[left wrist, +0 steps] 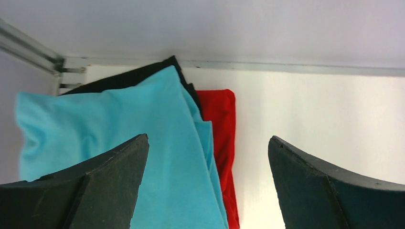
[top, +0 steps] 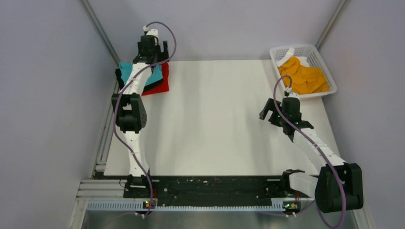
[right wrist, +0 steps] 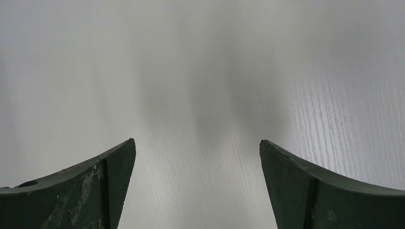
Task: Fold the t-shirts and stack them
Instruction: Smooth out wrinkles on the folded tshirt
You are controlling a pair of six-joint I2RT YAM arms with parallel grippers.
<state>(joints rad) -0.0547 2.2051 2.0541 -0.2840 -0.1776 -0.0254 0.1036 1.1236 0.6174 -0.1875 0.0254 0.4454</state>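
Note:
A folded turquoise-blue t-shirt [top: 127, 70] lies on top of a black t-shirt [top: 155, 86] and a red t-shirt [top: 163, 84] in a stack at the table's far left corner. In the left wrist view the turquoise shirt [left wrist: 119, 119] covers most of the black one [left wrist: 138, 75], and the red one [left wrist: 219, 119] sticks out to the right. My left gripper [top: 155, 55] [left wrist: 207, 140] is open and empty, held over the stack's right edge. The orange-yellow t-shirt [top: 305, 78] lies crumpled in the basket. My right gripper [top: 270, 113] [right wrist: 197, 143] is open and empty over bare table.
The white mesh basket [top: 279, 51] stands at the far right corner. The white table [top: 215, 124] is walled by grey panels at the back and sides. An aluminium rail [left wrist: 28, 47] runs along the left edge by the stack.

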